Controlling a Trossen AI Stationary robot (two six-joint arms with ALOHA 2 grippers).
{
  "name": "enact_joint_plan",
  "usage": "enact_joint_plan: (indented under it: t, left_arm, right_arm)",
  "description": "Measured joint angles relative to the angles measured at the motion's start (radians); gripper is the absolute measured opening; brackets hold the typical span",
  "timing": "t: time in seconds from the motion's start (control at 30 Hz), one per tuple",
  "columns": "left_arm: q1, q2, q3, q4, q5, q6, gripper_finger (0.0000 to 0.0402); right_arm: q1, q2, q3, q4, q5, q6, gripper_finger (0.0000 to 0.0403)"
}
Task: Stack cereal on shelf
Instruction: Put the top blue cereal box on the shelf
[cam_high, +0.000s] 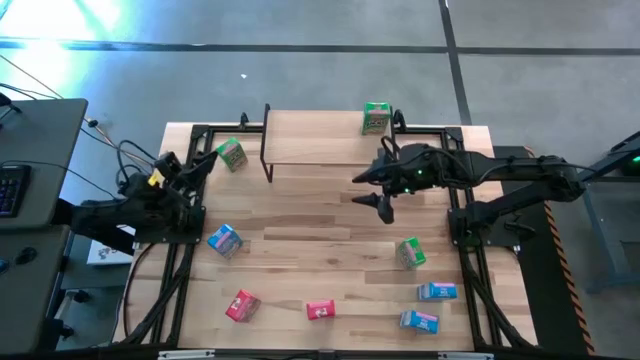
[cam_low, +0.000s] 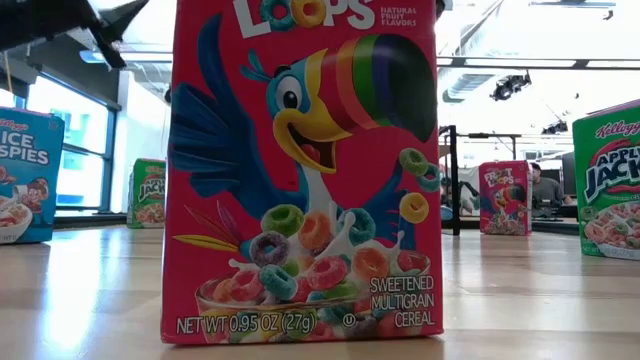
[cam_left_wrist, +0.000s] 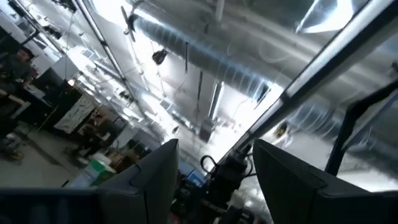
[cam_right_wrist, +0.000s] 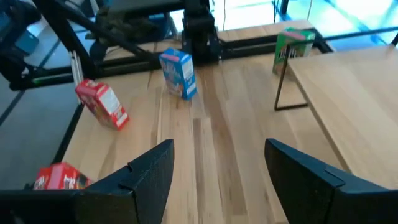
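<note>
The shelf (cam_high: 325, 140) stands at the table's far side. One green cereal box (cam_high: 376, 118) stands upright on its right end. Another green box (cam_high: 232, 154) lies on the table left of the shelf, and a third (cam_high: 410, 252) lies toward the right. Blue boxes (cam_high: 224, 240) (cam_high: 437, 291) (cam_high: 419, 320) and pink-red boxes (cam_high: 242, 305) (cam_high: 320, 310) lie scattered on the near half. My right gripper (cam_high: 368, 196) hovers open over the table just in front of the shelf's right part, holding nothing (cam_right_wrist: 214, 180). My left gripper (cam_left_wrist: 214, 180) is open at the table's left edge, tilted up toward the ceiling.
Black metal frames run along the table's left edge (cam_high: 175, 270) and right edge (cam_high: 470, 270). The shelf's thin black leg (cam_right_wrist: 280, 87) stands ahead of my right gripper. In the low view a pink-red box (cam_low: 305, 170) stands upright close to the camera. Bare planks (cam_high: 320, 235) lie mid-table.
</note>
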Motion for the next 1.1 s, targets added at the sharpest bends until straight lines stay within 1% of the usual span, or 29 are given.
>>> enact_joint_plan:
  t: [0.2,0.43,0.6,0.7,0.9,1.1]
  left_arm:
    - [0.0,0.099,0.209,-0.28,0.001,0.079,0.0198]
    - [0.0,0.25,0.422,-0.494,0.006,0.109,0.0198]
    - [0.0,0.334,0.538,-0.636,0.02,0.108,0.0198]
    - [0.0,0.375,0.595,-0.719,0.042,0.074,0.0198]
    - [0.0,0.428,0.72,-0.915,0.108,-0.057,0.0198]
    - [0.0,0.462,0.845,-1.033,0.189,-0.067,0.0198]
  right_arm:
    - [0.0,0.0,0.0,-0.013,-0.004,0.0,0.0244]
    - [0.0,0.0,0.0,-0.018,-0.005,0.0,0.0244]
    - [0.0,0.0,0.0,-0.016,-0.005,0.0,0.0244]
    - [0.0,0.0,0.0,-0.016,-0.005,0.0,0.0244]
    - [0.0,0.0,0.0,-0.019,-0.004,0.0,0.0244]
    - [0.0,0.0,0.0,-0.021,-0.004,0.0,0.0244]
